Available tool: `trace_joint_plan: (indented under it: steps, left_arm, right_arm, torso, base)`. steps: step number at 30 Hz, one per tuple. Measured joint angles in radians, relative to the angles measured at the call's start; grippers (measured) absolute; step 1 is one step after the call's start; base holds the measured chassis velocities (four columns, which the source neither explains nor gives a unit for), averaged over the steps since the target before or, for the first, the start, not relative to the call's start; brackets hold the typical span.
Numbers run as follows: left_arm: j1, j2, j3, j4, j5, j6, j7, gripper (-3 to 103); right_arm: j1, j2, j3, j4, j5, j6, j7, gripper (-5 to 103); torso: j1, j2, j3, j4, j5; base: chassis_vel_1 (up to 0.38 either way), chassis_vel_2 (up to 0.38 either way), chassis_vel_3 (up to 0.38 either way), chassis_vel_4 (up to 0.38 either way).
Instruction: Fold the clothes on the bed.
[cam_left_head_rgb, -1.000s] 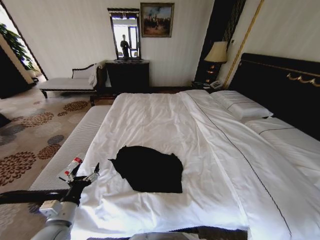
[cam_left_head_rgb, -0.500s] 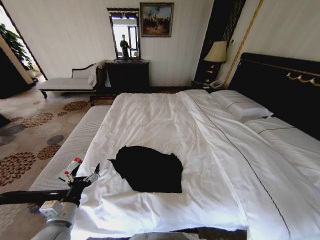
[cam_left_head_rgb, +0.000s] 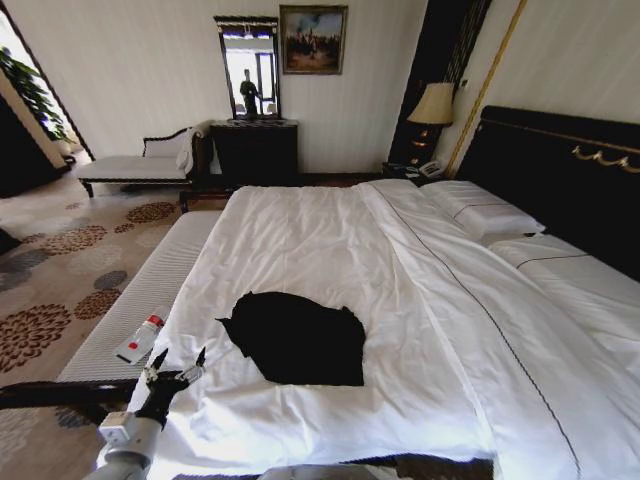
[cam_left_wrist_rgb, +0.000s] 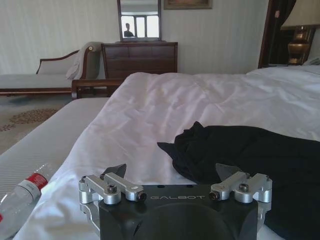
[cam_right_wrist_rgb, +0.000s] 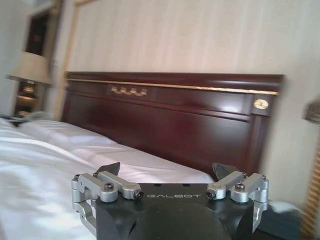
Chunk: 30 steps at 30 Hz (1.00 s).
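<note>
Bedding is covering the large bed (cam_left_head_rgb: 330, 240) in white, and the black T-shirt (cam_left_head_rgb: 298, 337) is lying crumpled on the near part of it, closer to the robot's left side than to the dark headboard (cam_left_head_rgb: 560, 170). The shirt is covering only a small part of the bed, with one pointed corner reaching toward the left edge. The left gripper (cam_left_head_rgb: 174, 372) is hovering at that left edge of the bed, near the corner of the shirt but apart from it, with its fingers spread and nothing between them; in the left wrist view the shirt (cam_left_wrist_rgb: 250, 165) is lying just ahead and to one side of the gripper (cam_left_wrist_rgb: 174, 172). The right gripper (cam_right_wrist_rgb: 167, 170) is also spread wide and empty, and it is facing the headboard (cam_right_wrist_rgb: 165, 115), so I judge the left arm is the nearer one. A grey bench (cam_left_head_rgb: 150, 290) is standing beside the bed, and a small plastic bottle (cam_left_head_rgb: 140, 338) is lying on it.
</note>
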<state>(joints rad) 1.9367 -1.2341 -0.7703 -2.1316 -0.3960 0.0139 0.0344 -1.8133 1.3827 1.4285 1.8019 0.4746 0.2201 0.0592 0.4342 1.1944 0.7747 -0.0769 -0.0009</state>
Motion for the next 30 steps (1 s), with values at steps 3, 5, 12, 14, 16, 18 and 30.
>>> trace_joint_plan:
  steps: [3,5,12,14,16,18,30]
  left_arm:
    - [0.003,0.003,0.023,0.014,0.018,-0.005,0.004,100]
    - [0.007,0.004,0.044,0.018,0.033,-0.007,0.004,100]
    - [0.032,0.014,0.078,0.008,0.066,-0.008,0.003,100]
    - [0.035,0.013,0.079,0.008,0.067,-0.008,0.003,100]
    - [0.041,0.006,0.079,0.008,0.069,-0.008,0.003,100]
    - [0.049,-0.003,0.076,0.008,0.072,-0.008,0.002,100]
    - [0.087,-0.059,0.043,-0.029,0.107,-0.002,-0.002,100]
  right_arm:
    - [-0.034,0.025,-0.073,0.072,-0.042,0.032,-0.024,100]
    - [-0.057,0.052,-0.159,0.128,-0.116,0.062,-0.049,100]
    - [-0.110,0.074,-0.438,0.288,-0.126,-0.032,-0.055,100]
    - [-0.110,0.062,-0.469,0.290,-0.164,-0.035,-0.061,100]
    - [-0.096,0.023,-0.514,0.264,-0.267,-0.017,-0.080,100]
    - [-0.086,-0.024,-0.549,0.232,-0.324,-0.002,-0.096,100]
    - [-0.005,-0.216,-0.760,0.138,-0.456,0.030,-0.166,100]
  torso:
    - [0.000,0.000,0.000,-0.0002,-0.0003]
    - [0.000,0.000,0.000,-0.0002,0.0000]
    - [0.000,0.000,0.000,-0.0003,-0.0003]
    - [0.000,0.000,0.000,-0.0003,0.0001]
    - [0.000,0.000,0.000,-0.0002,-0.0001]
    - [0.000,0.000,0.000,-0.0001,0.0001]
    - [0.000,0.000,0.000,-0.0006,0.0005]
  base:
    - [0.000,0.000,0.000,0.000]
    - [0.000,0.000,0.000,0.000]
    - [0.000,0.000,0.000,0.000]
    - [0.000,0.000,0.000,0.000]
    - [0.000,0.000,0.000,0.000]
    - [0.000,0.000,0.000,0.000]
    - [0.000,0.000,0.000,0.000]
